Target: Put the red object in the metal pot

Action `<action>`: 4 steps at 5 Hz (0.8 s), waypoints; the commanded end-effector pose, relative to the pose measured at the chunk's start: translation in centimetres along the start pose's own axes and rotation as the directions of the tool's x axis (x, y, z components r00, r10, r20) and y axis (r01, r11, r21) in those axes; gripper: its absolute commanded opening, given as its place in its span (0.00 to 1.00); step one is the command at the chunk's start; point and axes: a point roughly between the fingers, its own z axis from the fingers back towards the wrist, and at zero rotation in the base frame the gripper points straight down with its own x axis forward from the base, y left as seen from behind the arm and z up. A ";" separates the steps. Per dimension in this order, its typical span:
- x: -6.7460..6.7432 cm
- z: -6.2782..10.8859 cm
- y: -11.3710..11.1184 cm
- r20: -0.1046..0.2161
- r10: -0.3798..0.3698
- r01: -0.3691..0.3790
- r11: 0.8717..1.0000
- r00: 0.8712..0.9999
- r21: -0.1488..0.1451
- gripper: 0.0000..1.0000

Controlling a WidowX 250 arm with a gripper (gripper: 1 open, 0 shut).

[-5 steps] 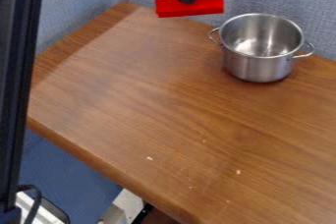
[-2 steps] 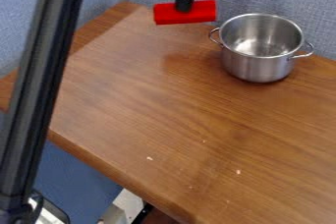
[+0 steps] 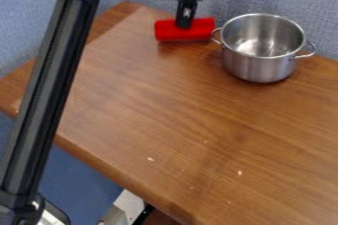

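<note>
Top centre, the pincer [image 3: 187,22] is clamped on the red object [image 3: 184,32] (low over the bench [image 3: 172,111]), just left of the metal pot [image 3: 262,47].

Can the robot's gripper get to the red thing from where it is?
Probably yes. The gripper is shut and right at the top of the red object, with nothing between them. The metal pot stands off to the side, out of its way.

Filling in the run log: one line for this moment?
gripper: shut on red object | red object: left of metal pot, outside | pot: empty
</note>
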 end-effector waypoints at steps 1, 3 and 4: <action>-1.7 4.0 -0.2 0.042 0.024 -0.027 0.996 0.999 0.082 1.00; -1.8 3.2 -0.5 0.064 0.035 -0.038 0.998 0.997 0.041 1.00; -1.8 2.8 -0.7 0.072 0.046 -0.048 0.998 0.996 0.027 1.00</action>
